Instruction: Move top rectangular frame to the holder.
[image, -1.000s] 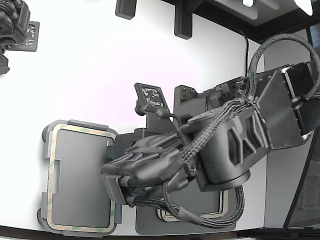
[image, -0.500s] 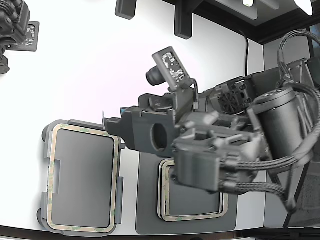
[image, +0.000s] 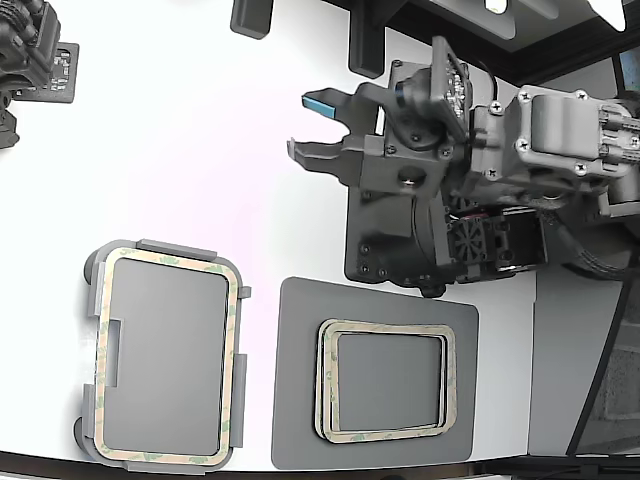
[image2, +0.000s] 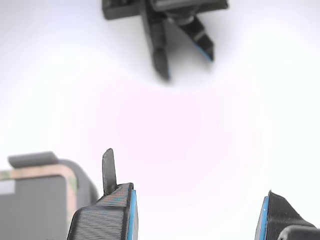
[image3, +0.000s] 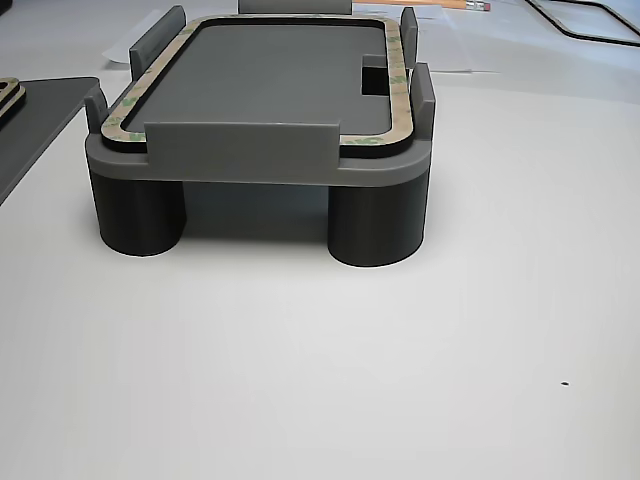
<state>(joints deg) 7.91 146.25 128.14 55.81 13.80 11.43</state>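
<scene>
A beige-tan frame with greenish patches (image: 170, 259) lies flat inside the rails of the light grey holder (image: 176, 247) at the exterior view's lower left. The other view shows the same frame (image3: 398, 90) seated on the holder (image3: 240, 150), which stands on round legs. My gripper (image: 315, 125) is open and empty, up and to the right of the holder, well apart from it. In the wrist view my gripper (image2: 197, 220) shows blue-padded fingertips (image2: 117, 215) spread wide, with a corner of the holder (image2: 35, 160) and frame (image2: 40, 173) beside them.
A stack of similar frames (image: 385, 328) lies on a dark grey mat (image: 300, 400) right of the holder. A second arm's dark gripper (image: 25, 55) sits at the exterior view's top left; it also shows in the wrist view (image2: 165, 30). Black fixtures (image: 365, 45) line the far edge.
My arm has pulled back from the holder's right edge and swung up and to the right in the exterior view. The frame stays on the holder. The frame stack is uncovered.
</scene>
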